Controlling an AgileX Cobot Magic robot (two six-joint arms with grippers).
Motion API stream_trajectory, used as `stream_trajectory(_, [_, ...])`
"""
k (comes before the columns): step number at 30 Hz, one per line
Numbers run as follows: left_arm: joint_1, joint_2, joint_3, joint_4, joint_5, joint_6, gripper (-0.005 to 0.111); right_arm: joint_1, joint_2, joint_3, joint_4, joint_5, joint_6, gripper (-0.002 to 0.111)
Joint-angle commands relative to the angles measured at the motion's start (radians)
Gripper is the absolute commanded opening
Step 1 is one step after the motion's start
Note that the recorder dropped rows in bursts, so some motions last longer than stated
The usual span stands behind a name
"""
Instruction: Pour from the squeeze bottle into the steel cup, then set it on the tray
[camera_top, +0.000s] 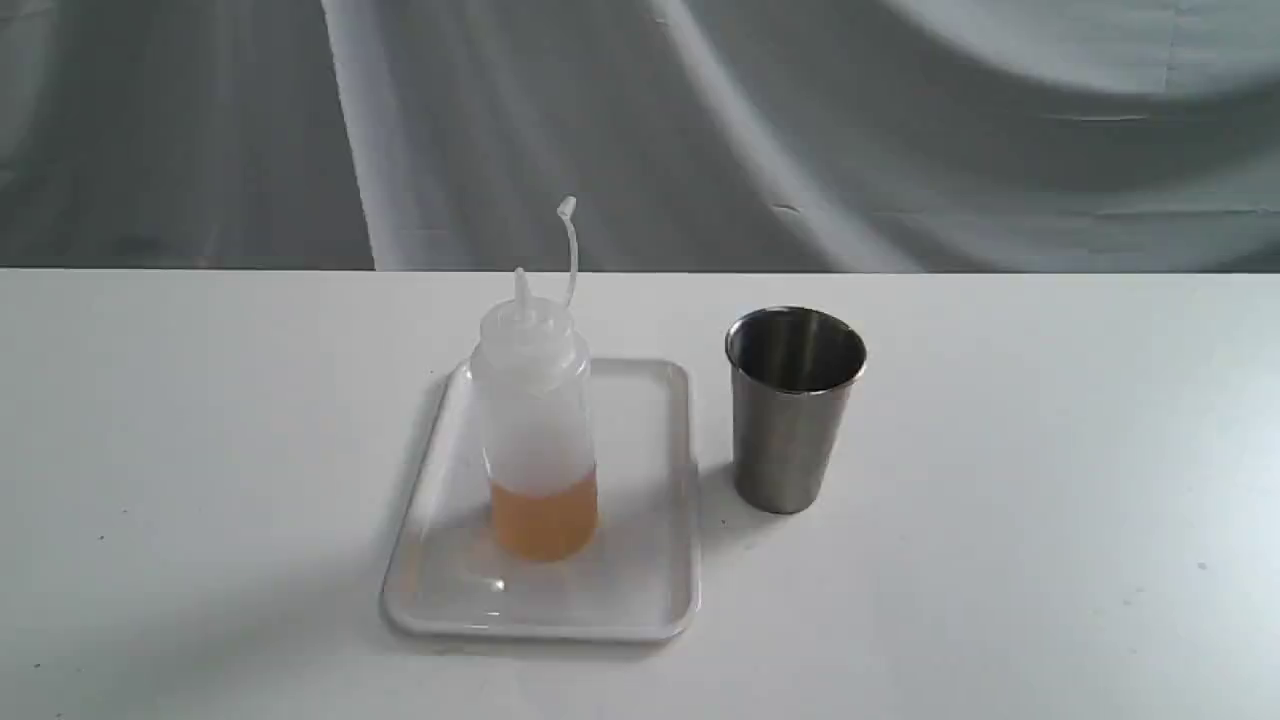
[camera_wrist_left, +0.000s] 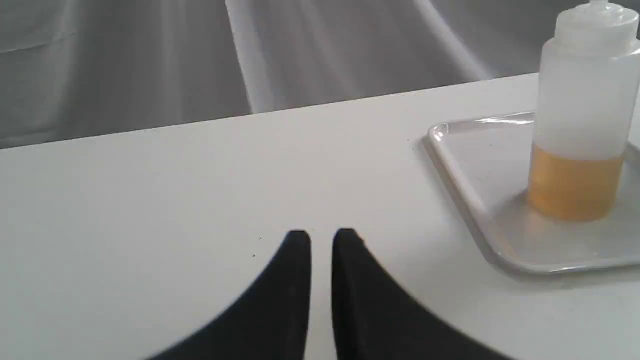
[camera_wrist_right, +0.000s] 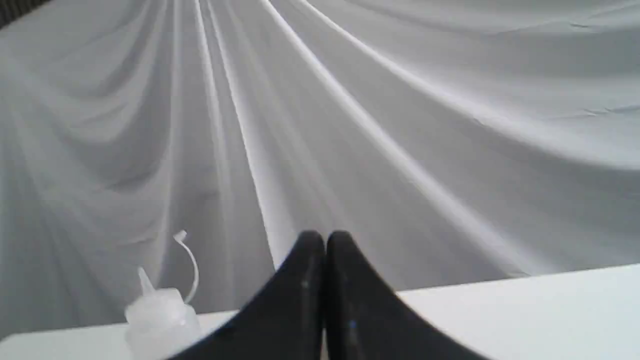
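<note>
The squeeze bottle (camera_top: 537, 420) stands upright on the white tray (camera_top: 640, 590) in the middle of the table, amber liquid filling its lower part, cap strap curling up behind the nozzle. To the right of the tray stands the steel cup (camera_top: 793, 408), upright on the table. Neither arm shows in the exterior view. In the left wrist view my left gripper (camera_wrist_left: 322, 237) is shut and empty over bare table, with the tray (camera_wrist_left: 465, 185) and bottle (camera_wrist_left: 580, 115) off to one side. My right gripper (camera_wrist_right: 325, 239) is shut and empty; only the bottle's top (camera_wrist_right: 160, 312) shows there.
A grey draped cloth (camera_top: 700, 130) hangs behind the white table (camera_top: 1050, 520). The table's far edge runs just behind the bottle and cup.
</note>
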Motion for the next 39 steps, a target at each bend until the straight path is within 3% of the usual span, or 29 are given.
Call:
stream_trajectory(1, [-0.003, -0.005, 0.004, 0.003, -0.007, -0.002, 0.008, -0.008, -0.025, 0.004, 0.009, 0.120, -0.073, 0.000])
stream_trajectory(10, [-0.003, -0.005, 0.004, 0.003, -0.007, -0.002, 0.008, -0.008, -0.035, 0.004, 0.048, 0.316, -0.244, 0.000])
stream_trajectory(17, [-0.003, -0.005, 0.004, 0.003, -0.007, -0.002, 0.008, -0.008, -0.050, 0.004, 0.048, 0.480, -0.249, 0.000])
stream_trajectory(39, [-0.003, -0.005, 0.004, 0.003, -0.007, -0.002, 0.008, -0.008, -0.050, 0.004, 0.050, 0.538, -0.271, 0.000])
